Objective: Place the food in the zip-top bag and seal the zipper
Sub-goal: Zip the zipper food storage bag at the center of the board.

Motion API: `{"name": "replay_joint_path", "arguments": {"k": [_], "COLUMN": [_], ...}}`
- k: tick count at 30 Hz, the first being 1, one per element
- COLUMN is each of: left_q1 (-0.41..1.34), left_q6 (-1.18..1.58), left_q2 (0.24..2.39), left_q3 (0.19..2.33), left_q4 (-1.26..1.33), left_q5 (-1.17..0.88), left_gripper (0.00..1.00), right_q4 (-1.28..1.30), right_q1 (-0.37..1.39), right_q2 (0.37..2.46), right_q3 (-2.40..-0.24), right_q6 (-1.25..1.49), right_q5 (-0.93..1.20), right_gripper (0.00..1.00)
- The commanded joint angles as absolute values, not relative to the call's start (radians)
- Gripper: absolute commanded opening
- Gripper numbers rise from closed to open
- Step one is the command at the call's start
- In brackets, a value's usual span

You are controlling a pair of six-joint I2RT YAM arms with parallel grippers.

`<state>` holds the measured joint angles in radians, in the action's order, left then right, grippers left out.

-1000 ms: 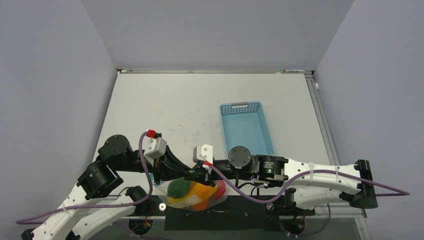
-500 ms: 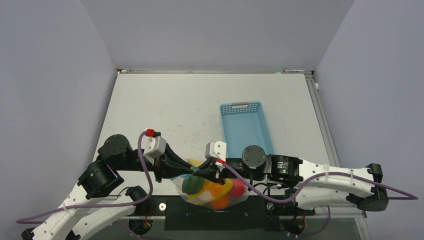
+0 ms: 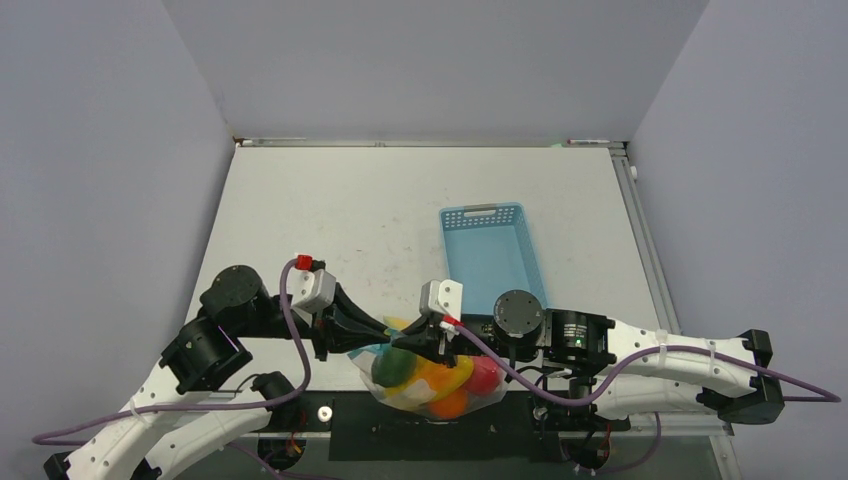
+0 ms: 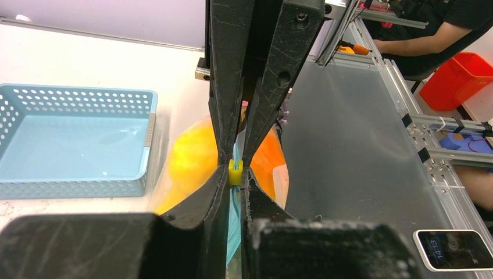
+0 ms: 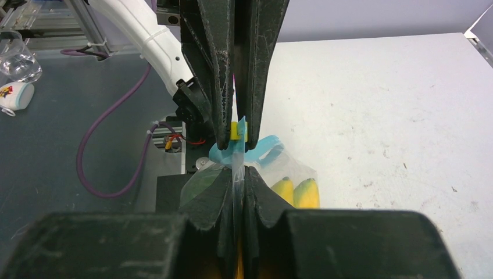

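White table [image 3: 340, 215], one basket [image 3: 492, 258], one bag [image 3: 402, 396]; left pincer [image 4: 234, 176], right pincer [image 5: 235, 172] clamp its zipper [image 5: 265, 143].

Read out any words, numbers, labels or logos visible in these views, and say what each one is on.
"14:13", small and only just legible: on the phone screen in the left wrist view.
Mug in the right wrist view: a coloured print, too small to read.
No other text is legible.
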<state>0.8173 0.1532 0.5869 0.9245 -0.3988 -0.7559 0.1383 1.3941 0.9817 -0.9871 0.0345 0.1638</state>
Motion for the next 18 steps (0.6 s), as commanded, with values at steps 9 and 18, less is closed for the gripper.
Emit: {"name": "replay_joint_path", "arguments": {"k": [9, 18], "left_q1": [0.821, 0.82], "left_q6": [0.146, 0.167], "left_q2": [0.591, 0.597], "left_q3": [0.975, 0.95], "left_q4": [-0.427, -0.409], "left_q5": [-0.782, -0.796], "left_gripper": [0.0, 0.0], "right_q4": [0.172, 0.166], "right_q1": [1.391, 1.389], "right_q2": [1.0, 1.031], "right_q3": [-1.031, -0.967], "right_q6": [-0.021, -0.021], "right_q5": [0.21, 0.251], "right_gripper": [0.09, 0.21]}}
